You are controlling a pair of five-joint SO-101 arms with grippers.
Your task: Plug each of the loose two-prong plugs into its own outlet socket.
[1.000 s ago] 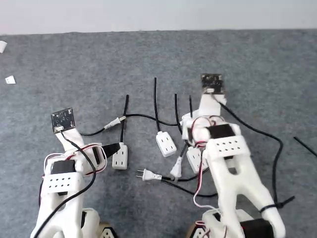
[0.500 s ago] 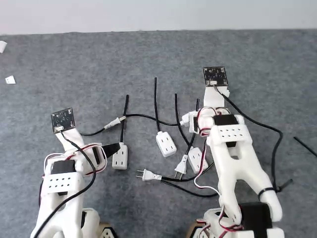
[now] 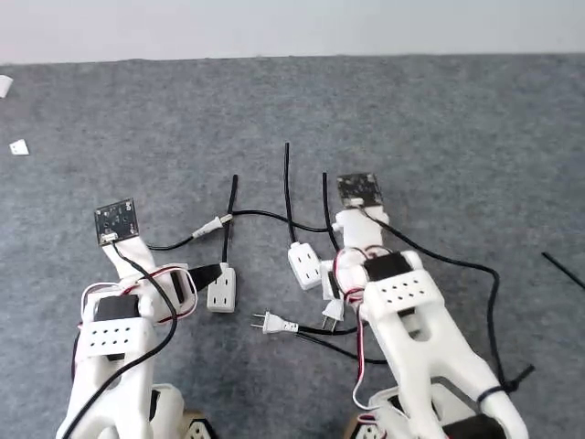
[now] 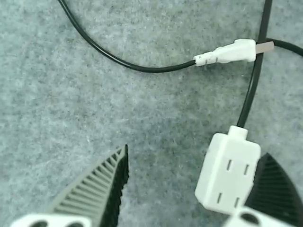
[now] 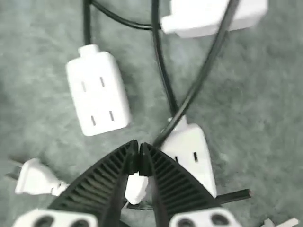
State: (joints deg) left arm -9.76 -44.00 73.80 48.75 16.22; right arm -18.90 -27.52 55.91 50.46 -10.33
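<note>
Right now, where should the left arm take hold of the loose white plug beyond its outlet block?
By its white moulded body, pinched across the sides from straight above. The plug lies flat on the carpet, prongs crossing the outlet block's black cord, so the open left pincer should close behind the prongs.

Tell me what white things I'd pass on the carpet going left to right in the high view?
paper scrap → left outlet → loose plug → middle outlet
</note>
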